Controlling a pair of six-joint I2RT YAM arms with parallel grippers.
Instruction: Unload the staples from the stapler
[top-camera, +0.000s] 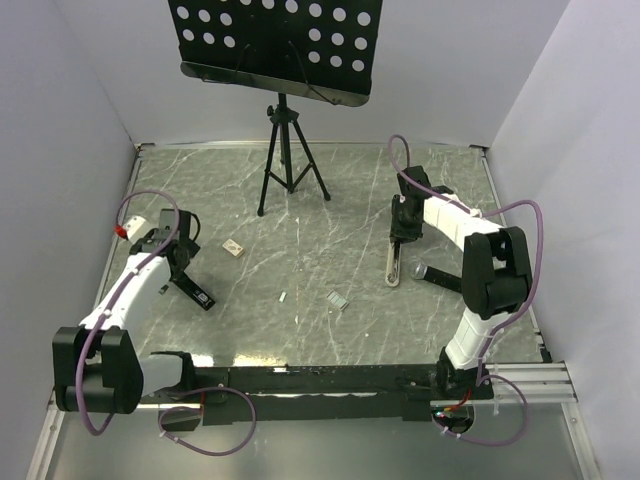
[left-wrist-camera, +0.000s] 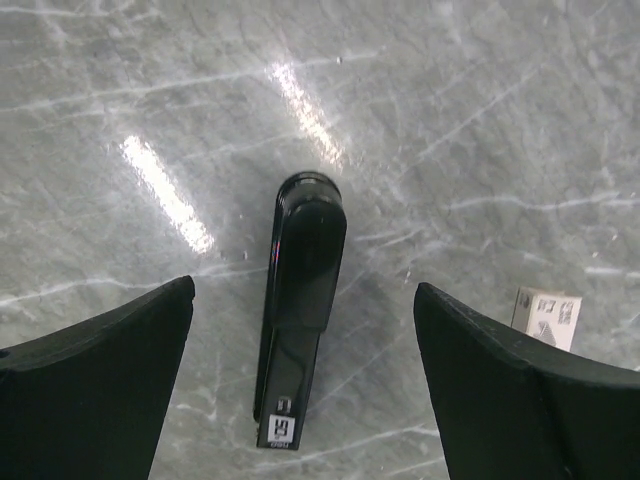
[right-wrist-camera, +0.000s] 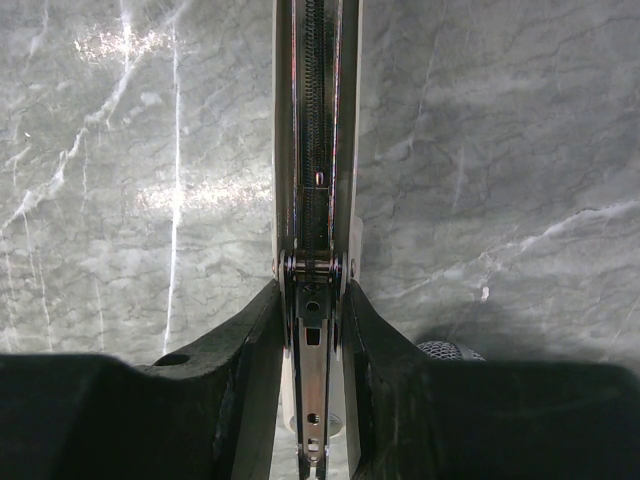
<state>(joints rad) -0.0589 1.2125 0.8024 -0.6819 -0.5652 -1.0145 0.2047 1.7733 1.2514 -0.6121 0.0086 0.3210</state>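
Judging from how things lie, the unloading is mid-way: the right gripper (right-wrist-camera: 312, 300) is clamped, jaws nearly closed, on the hinge end of a white stapler (right-wrist-camera: 315, 150) lying right of centre on the table (top-camera: 330, 215), its silvery channel facing up and running away from the fingers. The left gripper (left-wrist-camera: 302, 290) stands wide open and holds nothing, with its fingers straddling a closed black stapler (left-wrist-camera: 305, 240) that lies flat at the near left. A small tan block sits just to the right of that gripper on the bare table. The next move on the left looks like a grasp, which calls for coming straight down and closing across the black stapler's narrow sides without nudging it askew. Only the right wrist view shows inside the channel: a dark coil runs along it, and whether any staples remain there I cannot tell. The left wrist view and the top view both show the dark mark on the block. The top view alone shows both staplers at once, well apart, and loose silvery bits (top-camera: 338, 300) between them.
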